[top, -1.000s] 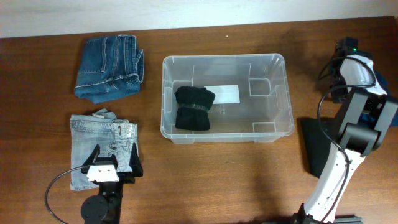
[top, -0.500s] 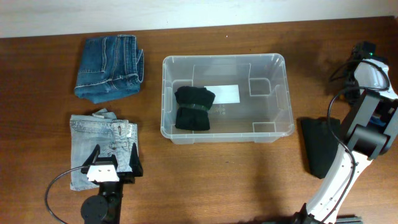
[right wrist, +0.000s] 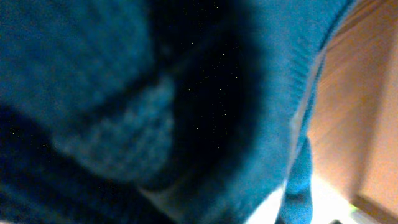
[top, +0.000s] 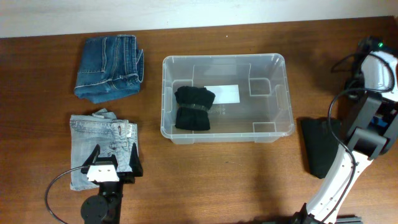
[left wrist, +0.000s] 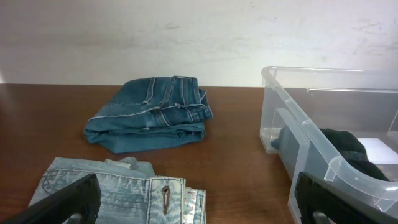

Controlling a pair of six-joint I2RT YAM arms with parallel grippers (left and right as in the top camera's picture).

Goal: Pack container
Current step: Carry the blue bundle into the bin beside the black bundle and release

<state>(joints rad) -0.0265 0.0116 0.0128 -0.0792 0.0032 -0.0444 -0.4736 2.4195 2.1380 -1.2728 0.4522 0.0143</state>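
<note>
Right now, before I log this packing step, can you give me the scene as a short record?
container: clear bin, open-topped, holds one garment
inside: black folded garment at white label's left end
unpacked: dark jeans and light jeans, folded, left of container
left fingers: open, over light jeans
right fingers: cannot tell; right wrist view filled by blurred blue knit fabric
</note>
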